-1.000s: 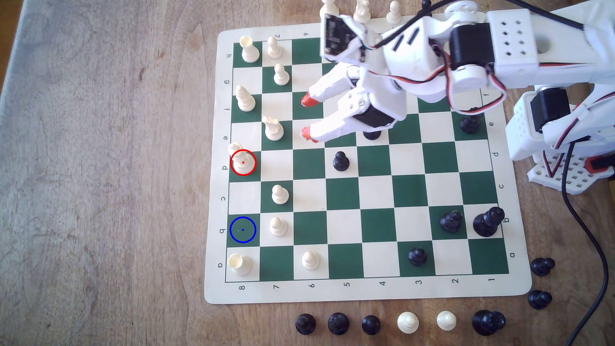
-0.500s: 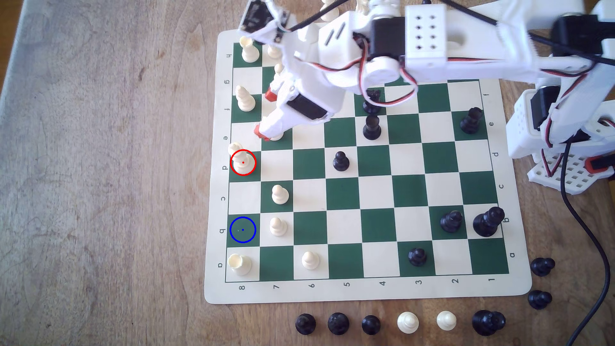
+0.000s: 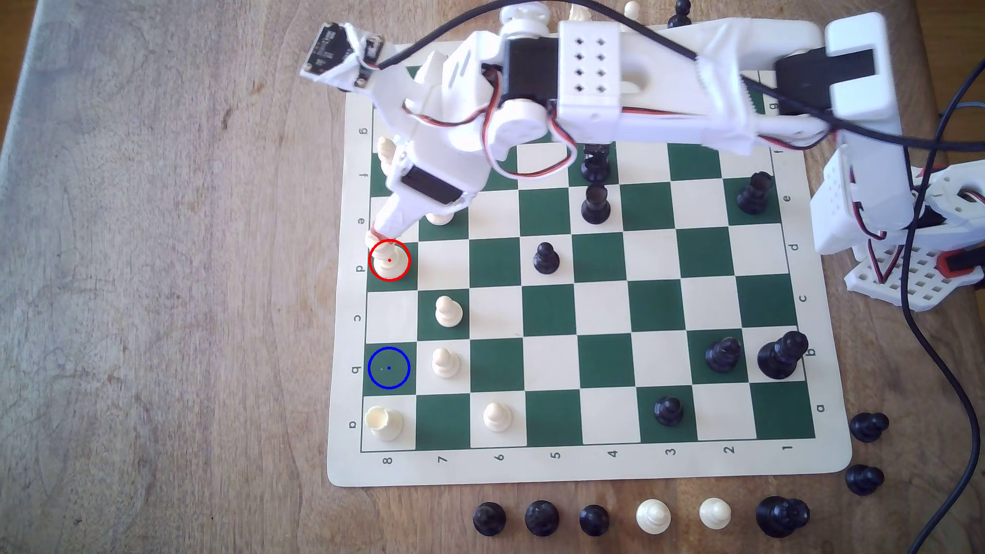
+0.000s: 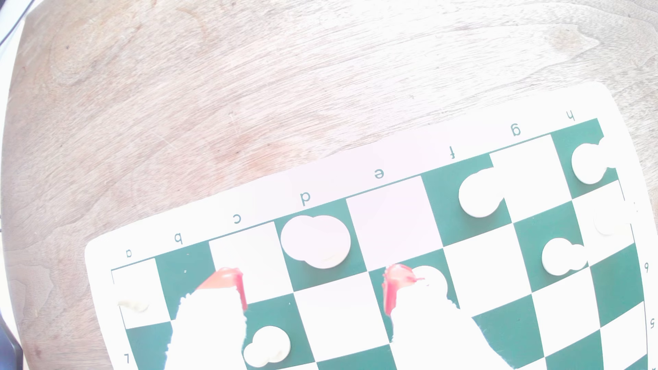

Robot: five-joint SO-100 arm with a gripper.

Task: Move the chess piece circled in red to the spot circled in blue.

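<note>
The tall cream piece circled in red (image 3: 389, 260) stands on a dark green square at the board's left edge in the exterior view. In the wrist view that cream piece (image 4: 315, 242) is a washed-out white blob just beyond the fingertips. My gripper (image 3: 386, 208) hangs over it, one red-tipped finger (image 3: 377, 234) overlapping the piece's head. The wrist view shows the gripper (image 4: 313, 284) open, its red fingertips (image 4: 228, 281) wide apart and nothing between them. The blue-circled green square (image 3: 388, 367) lies bare, two squares nearer the front edge.
Cream pawns (image 3: 449, 311) (image 3: 445, 363) stand beside the path, a cream rook (image 3: 384, 423) on the corner past the blue circle. A cream knight (image 3: 439, 217) and a bishop (image 3: 385, 152) are half hidden under the arm. Captured pieces (image 3: 594, 519) line the table's front.
The arm has swung from the board's middle toward the exterior view's left, over the knight, and its fingertips now sit above the red-circled piece. The gripper stayed open.
</note>
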